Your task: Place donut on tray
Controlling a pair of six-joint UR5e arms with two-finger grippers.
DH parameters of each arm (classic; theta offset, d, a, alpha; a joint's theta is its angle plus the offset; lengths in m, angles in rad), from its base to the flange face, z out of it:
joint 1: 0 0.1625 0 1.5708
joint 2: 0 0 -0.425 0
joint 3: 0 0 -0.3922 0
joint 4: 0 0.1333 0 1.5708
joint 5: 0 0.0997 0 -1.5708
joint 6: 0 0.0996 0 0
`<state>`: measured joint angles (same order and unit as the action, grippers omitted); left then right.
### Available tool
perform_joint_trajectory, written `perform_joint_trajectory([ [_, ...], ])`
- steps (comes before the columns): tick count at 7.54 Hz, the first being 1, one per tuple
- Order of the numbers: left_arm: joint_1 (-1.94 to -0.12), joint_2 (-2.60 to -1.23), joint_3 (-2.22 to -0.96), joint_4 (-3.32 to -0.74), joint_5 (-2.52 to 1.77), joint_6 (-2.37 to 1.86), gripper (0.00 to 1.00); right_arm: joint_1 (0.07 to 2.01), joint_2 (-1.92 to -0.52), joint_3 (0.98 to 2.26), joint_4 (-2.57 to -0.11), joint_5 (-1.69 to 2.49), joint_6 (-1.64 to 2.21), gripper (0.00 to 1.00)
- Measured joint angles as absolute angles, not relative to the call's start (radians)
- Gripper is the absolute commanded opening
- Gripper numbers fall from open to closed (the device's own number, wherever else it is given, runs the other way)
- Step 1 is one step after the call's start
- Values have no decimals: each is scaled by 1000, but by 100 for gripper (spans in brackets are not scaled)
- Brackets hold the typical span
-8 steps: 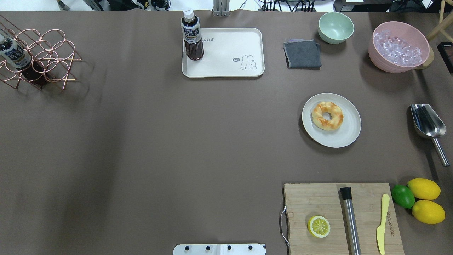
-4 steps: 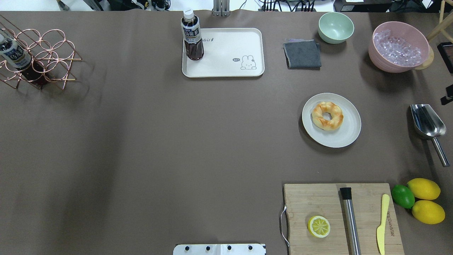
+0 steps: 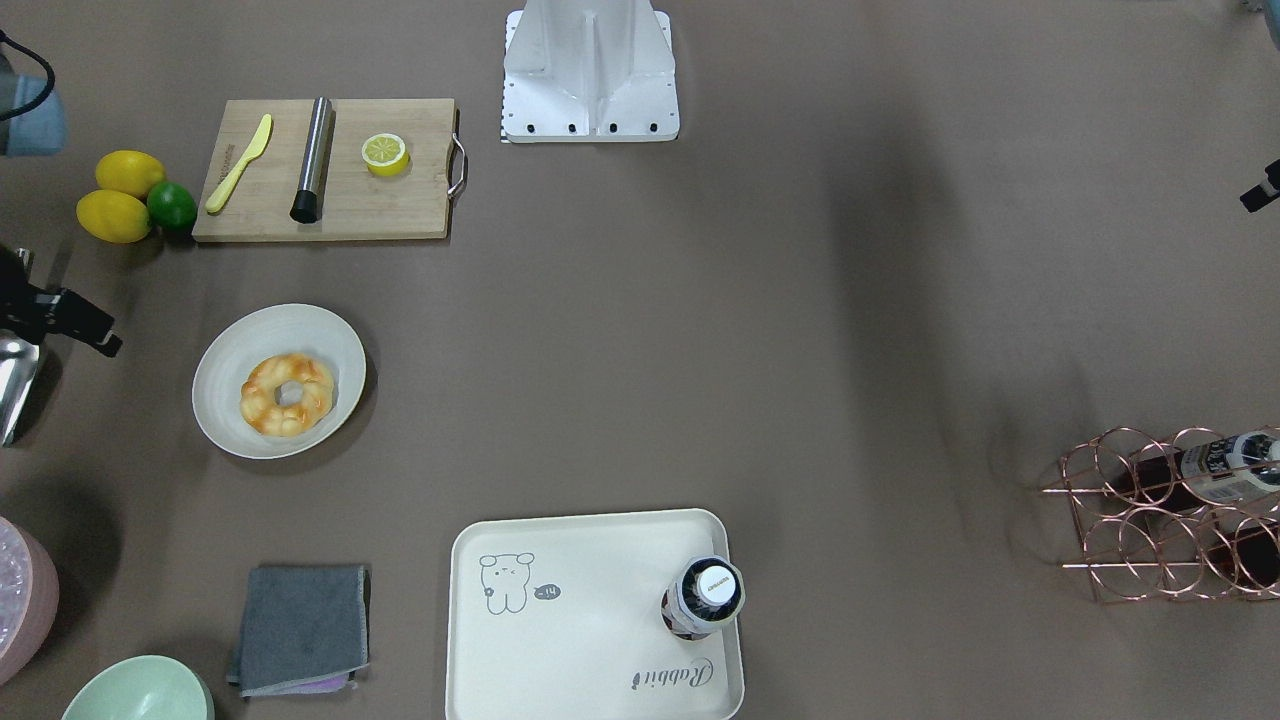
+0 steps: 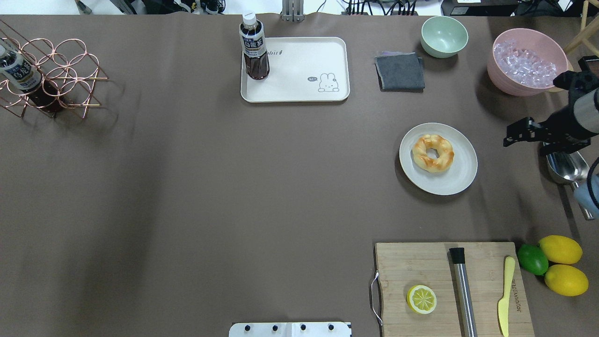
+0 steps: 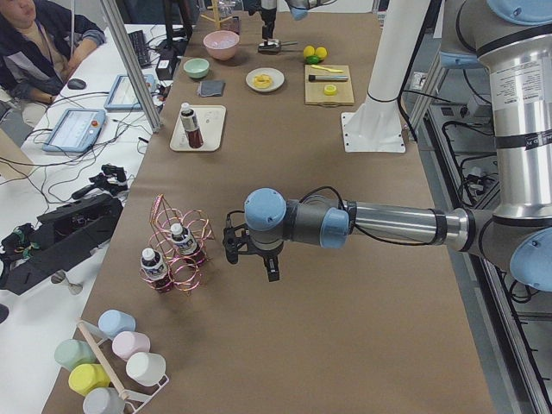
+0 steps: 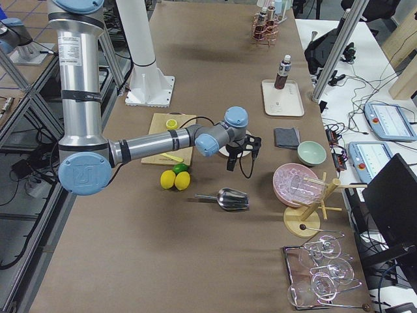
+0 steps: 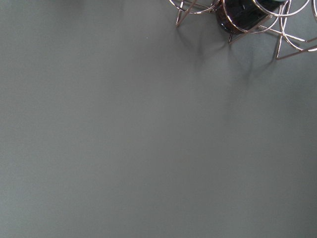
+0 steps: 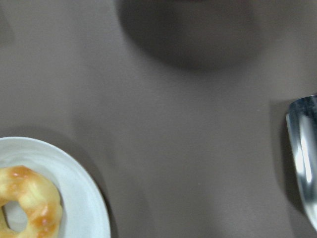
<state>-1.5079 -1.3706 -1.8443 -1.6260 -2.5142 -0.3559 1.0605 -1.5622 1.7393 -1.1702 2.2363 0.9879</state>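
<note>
The donut (image 4: 433, 153), a golden braided ring with orange-brown patches, lies on a round white plate (image 4: 461, 175) at the right middle of the table. It also shows in the front view (image 3: 287, 394) and at the lower left of the right wrist view (image 8: 29, 203). The cream tray (image 4: 299, 70) with the cartoon drawing sits at the far middle, apart from the plate. My right gripper (image 4: 512, 133) hovers to the right of the plate, jaws apart and empty. My left gripper (image 5: 250, 259) hangs over bare table near the wire rack; I cannot tell its state.
A dark tea bottle (image 4: 254, 47) stands on the tray's left corner. A grey cloth (image 4: 400, 71), green bowl (image 4: 443, 36) and pink bowl of ice (image 4: 529, 61) sit at the far right. A metal scoop (image 4: 564, 164) lies under my right arm. A cutting board (image 4: 421, 262) is near.
My right arm has come into the overhead view from the right edge and moved left towards the plate. The donut, plate and tray have not moved.
</note>
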Motion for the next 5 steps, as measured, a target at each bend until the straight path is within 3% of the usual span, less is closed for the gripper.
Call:
perform_joint_trajectory([
  [2,-1508,-1370,-1844,-1626,-2514,-356,98,971,-1539,1694,-1039,2175,1106,94],
  [5,-1507,-1370,-1844,-1626,-2514,-356,98,886,-1524,1648,-924,2104,1250,69],
])
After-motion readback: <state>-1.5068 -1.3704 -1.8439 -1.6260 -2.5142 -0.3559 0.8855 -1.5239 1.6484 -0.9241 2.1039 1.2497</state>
